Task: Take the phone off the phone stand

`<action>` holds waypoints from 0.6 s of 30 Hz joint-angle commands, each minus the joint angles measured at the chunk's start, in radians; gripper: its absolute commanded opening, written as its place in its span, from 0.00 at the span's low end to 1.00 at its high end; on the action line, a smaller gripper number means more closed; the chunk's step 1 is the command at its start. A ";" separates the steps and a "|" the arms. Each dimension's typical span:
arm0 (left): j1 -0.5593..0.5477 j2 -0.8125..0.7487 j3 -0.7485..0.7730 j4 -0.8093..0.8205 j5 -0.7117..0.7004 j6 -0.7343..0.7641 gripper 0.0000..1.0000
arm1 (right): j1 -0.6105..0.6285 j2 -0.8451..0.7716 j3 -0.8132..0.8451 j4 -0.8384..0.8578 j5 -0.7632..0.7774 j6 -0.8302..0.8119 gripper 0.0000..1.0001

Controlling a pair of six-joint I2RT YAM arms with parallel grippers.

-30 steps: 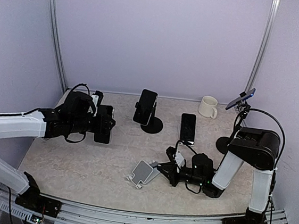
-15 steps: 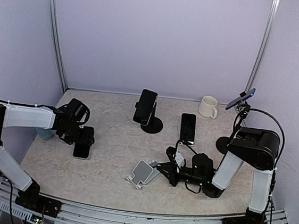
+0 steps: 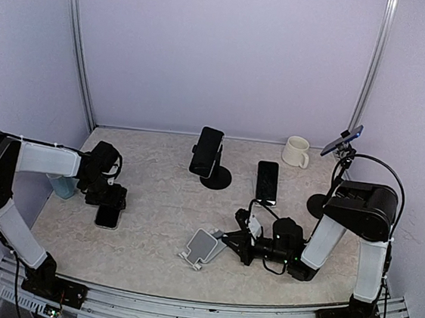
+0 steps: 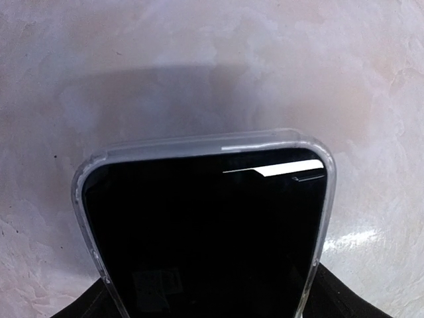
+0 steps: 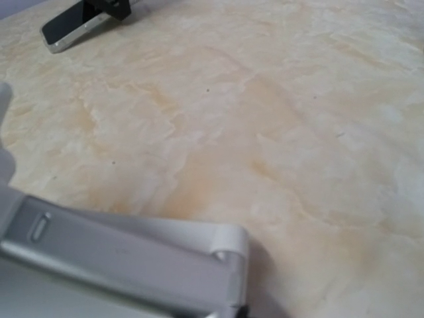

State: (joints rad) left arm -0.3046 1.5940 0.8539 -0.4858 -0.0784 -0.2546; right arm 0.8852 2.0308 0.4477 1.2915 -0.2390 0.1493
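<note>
The phone [image 3: 107, 215], black in a clear case, is in my left gripper [image 3: 110, 200], low over the table at the left side. In the left wrist view the phone [image 4: 205, 225] fills the lower frame, its top end close above the marble surface. The jaws are shut on its sides and mostly hidden. The silver folding phone stand [image 3: 203, 245] lies empty at the front middle. My right gripper [image 3: 233, 241] is at its right edge and holds it. The stand [image 5: 112, 265] sits close in the right wrist view, and the phone [image 5: 69, 25] shows far off.
A second phone on a black round-base stand [image 3: 215, 176] is at the back middle. Another phone [image 3: 267, 181] lies flat to its right. A cream mug [image 3: 297, 151] stands at the back right. A tall clamp stand [image 3: 318, 206] holds a phone at the right. A pale cup [image 3: 60, 186] is at the left edge.
My left gripper has carried the phone leftward and down, from mid-air near the back left to low over the table. The right arm and the stand have not moved.
</note>
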 commanded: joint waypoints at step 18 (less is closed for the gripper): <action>-0.051 -0.084 0.048 0.021 0.013 0.051 0.99 | 0.024 -0.010 0.046 0.007 -0.009 -0.020 0.09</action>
State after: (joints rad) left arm -0.3107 1.5997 0.8547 -0.4683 -0.0349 -0.2085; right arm 0.8974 2.0308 0.4706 1.2762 -0.2428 0.1417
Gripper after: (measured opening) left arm 0.987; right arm 0.112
